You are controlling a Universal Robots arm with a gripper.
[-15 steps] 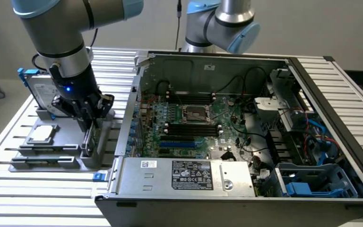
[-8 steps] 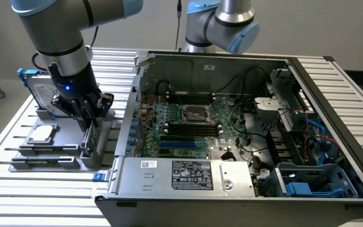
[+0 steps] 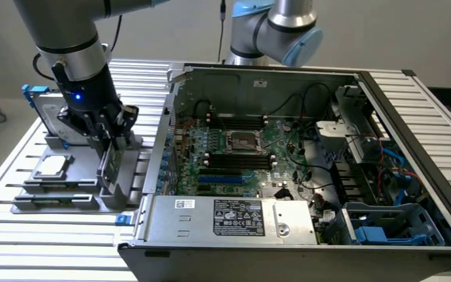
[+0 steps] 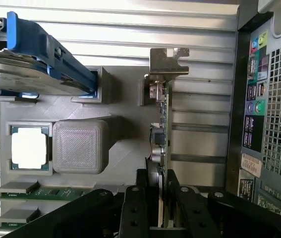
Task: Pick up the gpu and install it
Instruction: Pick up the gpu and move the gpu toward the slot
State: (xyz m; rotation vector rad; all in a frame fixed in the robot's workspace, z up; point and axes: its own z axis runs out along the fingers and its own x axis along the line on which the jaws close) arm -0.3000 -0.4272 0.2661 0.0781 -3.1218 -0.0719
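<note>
Item: thin gpu card (image 3: 110, 165), exposed components, green circuit board, silver end bracket. Exterior view: you find it standing on edge in the grey plastic fixture (image 3: 127, 197) beside the open silver-grey computer case (image 3: 382, 88), with the black two-finger gripper (image 3: 106, 141) at its top. Wrist view: the gripper (image 4: 156, 179) appears clamped on both faces of the gpu card (image 4: 162, 124). Handling, as judged: light, stiff, fragile; hold the flat faces, sparing components.
</note>
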